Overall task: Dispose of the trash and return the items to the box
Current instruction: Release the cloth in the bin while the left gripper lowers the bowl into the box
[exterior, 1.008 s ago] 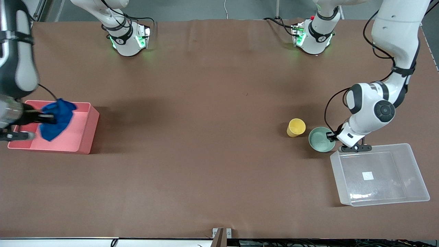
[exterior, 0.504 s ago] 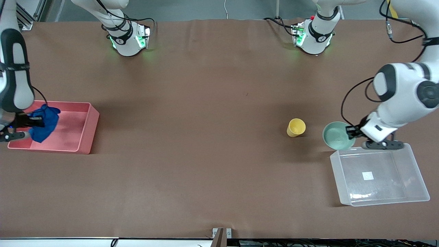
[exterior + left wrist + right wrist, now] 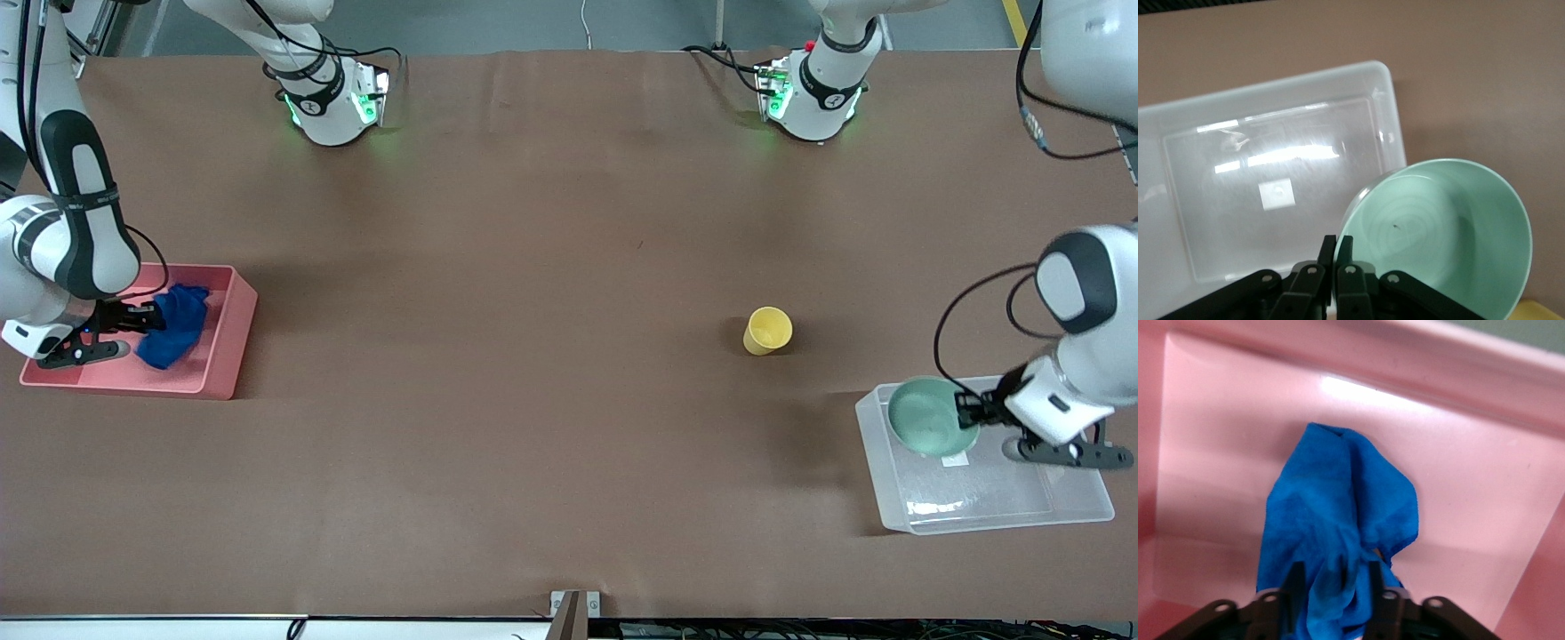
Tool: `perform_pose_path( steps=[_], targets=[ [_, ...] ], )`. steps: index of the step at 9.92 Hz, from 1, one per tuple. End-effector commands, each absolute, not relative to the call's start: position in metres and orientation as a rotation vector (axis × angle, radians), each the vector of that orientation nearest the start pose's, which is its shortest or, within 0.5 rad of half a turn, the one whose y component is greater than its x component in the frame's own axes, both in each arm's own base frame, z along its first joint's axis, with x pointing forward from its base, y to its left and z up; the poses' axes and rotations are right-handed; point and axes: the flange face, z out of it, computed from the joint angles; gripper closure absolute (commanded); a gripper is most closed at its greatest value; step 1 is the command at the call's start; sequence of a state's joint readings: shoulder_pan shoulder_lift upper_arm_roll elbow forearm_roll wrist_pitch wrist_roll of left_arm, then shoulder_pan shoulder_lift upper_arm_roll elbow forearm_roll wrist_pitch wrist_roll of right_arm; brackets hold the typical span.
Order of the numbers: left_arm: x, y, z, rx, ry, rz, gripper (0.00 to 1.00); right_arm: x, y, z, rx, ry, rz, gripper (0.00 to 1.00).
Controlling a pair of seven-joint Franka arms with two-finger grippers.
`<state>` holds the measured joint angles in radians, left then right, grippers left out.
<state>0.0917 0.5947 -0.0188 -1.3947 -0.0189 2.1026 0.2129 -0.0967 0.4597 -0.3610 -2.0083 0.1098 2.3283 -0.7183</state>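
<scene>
The blue cloth lies in the pink bin. My right gripper is low in the bin, its fingers apart on either side of the cloth. My left gripper is shut on the rim of the mint-green bowl and holds it tilted over the clear box, at the end toward the yellow cup. In the left wrist view the bowl hangs over the box's corner, pinched by that gripper. The yellow cup stands upright on the table.
The pink bin is at the right arm's end of the table, the clear box at the left arm's end. A white sticker is on the box's base. Both arm bases stand along the table's edge farthest from the front camera.
My left gripper has carried the bowl from the table beside the cup to over the clear box. My right gripper has lowered the cloth into the pink bin and its fingers have spread.
</scene>
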Motion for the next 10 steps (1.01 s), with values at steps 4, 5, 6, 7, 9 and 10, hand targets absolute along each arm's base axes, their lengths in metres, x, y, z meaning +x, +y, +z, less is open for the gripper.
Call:
perform_pose_path(
  steps=[4, 5, 6, 7, 9, 10],
  targets=[
    [0.768, 0.102, 0.295, -3.076, 0.196, -0.219, 1.0, 0.586, -0.198, 0.405, -3.077, 0.062, 0.141, 0.0],
    [0.765, 0.112, 0.282, -3.085, 0.172, -0.192, 1.0, 0.594, -0.176, 0.444, -3.096, 0.117, 0.139, 0.0],
    [0.759, 0.117, 0.268, -3.099, 0.152, -0.155, 1.0, 0.595, -0.15, 0.484, -3.097, 0.154, 0.142, 0.0],
    [0.758, 0.118, 0.259, -3.1, 0.147, -0.15, 0.99, 0.587, -0.128, 0.527, -3.103, 0.194, 0.122, 0.0],
    [0.752, 0.117, 0.24, -3.099, 0.141, -0.157, 0.97, 0.558, -0.099, 0.607, -3.114, 0.156, -0.048, 0.0],
    [0.749, 0.116, 0.226, -3.1, 0.142, -0.157, 0.95, 0.539, -0.095, 0.629, -3.107, 0.155, -0.023, 0.0]
  ],
)
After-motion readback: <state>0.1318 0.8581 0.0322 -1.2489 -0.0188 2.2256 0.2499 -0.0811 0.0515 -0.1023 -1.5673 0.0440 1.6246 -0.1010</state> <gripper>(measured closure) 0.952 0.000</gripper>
